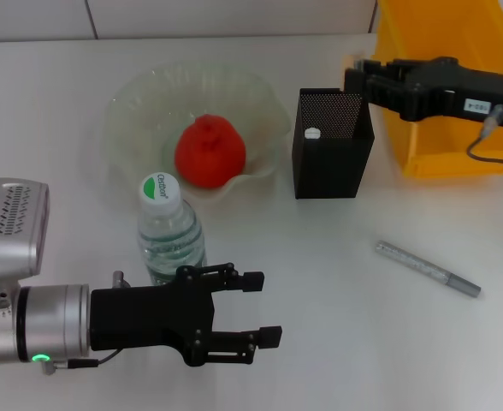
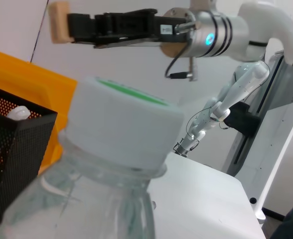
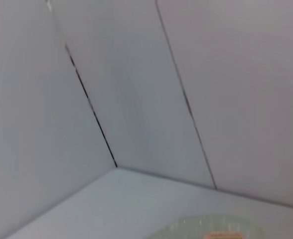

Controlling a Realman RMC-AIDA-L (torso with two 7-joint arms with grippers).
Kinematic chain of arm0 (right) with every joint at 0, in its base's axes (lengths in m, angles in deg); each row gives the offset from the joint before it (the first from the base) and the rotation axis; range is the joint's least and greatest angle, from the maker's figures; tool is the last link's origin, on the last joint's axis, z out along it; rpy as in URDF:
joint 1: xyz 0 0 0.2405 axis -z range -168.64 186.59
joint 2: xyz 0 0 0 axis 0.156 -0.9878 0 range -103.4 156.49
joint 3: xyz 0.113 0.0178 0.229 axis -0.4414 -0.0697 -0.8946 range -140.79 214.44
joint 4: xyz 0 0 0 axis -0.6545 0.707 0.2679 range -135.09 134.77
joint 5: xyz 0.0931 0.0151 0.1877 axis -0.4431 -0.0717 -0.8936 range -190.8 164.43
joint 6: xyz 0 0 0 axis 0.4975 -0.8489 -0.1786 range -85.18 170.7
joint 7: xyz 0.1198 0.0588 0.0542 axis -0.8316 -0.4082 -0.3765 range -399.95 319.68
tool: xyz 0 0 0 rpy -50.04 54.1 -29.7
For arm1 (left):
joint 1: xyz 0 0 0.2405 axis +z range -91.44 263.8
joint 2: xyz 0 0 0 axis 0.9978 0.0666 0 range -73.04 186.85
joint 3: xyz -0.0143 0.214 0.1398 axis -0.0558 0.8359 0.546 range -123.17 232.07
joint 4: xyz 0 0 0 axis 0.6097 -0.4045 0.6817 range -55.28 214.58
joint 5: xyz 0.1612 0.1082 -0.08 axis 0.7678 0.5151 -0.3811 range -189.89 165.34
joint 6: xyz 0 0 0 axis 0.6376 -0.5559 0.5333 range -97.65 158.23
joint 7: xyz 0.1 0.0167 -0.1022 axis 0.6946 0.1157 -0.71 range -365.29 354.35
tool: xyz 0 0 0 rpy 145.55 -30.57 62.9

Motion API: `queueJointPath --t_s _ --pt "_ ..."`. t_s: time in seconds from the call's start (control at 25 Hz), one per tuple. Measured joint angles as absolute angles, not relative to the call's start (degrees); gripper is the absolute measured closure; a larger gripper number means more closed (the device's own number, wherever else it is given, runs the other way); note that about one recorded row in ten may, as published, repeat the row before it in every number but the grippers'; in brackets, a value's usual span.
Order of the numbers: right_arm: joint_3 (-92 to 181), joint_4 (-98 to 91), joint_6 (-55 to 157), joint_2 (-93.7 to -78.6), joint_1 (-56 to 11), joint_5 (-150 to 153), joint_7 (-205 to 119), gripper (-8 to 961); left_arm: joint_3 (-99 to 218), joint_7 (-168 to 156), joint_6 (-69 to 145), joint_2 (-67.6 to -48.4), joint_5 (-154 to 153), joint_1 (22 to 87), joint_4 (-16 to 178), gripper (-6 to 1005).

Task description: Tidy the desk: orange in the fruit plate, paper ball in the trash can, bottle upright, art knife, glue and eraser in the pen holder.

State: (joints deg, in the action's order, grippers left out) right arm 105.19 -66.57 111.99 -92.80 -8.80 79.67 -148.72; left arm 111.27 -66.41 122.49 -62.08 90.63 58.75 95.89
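Note:
The orange lies in the fruit plate. The bottle stands upright near the plate and fills the left wrist view. My left gripper is open and empty, low beside the bottle. My right gripper is shut on the eraser, above the far right corner of the pen holder. The glue's white end shows inside the holder. The art knife lies on the table at the right. The trash can stands behind the right arm. The paper ball is out of view.
The white table runs to a wall at the back. The right arm reaches across the trash can's front. The right wrist view shows the wall and a strip of the plate.

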Motion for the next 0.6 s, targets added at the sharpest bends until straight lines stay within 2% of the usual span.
queueJointPath --t_s 0.2,0.48,0.6 --pt "102.68 -54.13 109.74 -92.65 -14.49 76.94 -142.9 606 111.21 -66.48 122.48 -62.05 89.88 59.24 95.91 199" --pt "102.19 -54.46 109.83 -92.57 -14.74 76.41 -142.56 567 111.23 -66.46 122.05 -61.99 89.69 59.31 95.91 199" --pt "101.45 -58.98 112.89 -92.36 -13.21 77.27 -144.55 455 111.23 -66.53 122.05 -61.95 89.67 59.29 95.91 199"
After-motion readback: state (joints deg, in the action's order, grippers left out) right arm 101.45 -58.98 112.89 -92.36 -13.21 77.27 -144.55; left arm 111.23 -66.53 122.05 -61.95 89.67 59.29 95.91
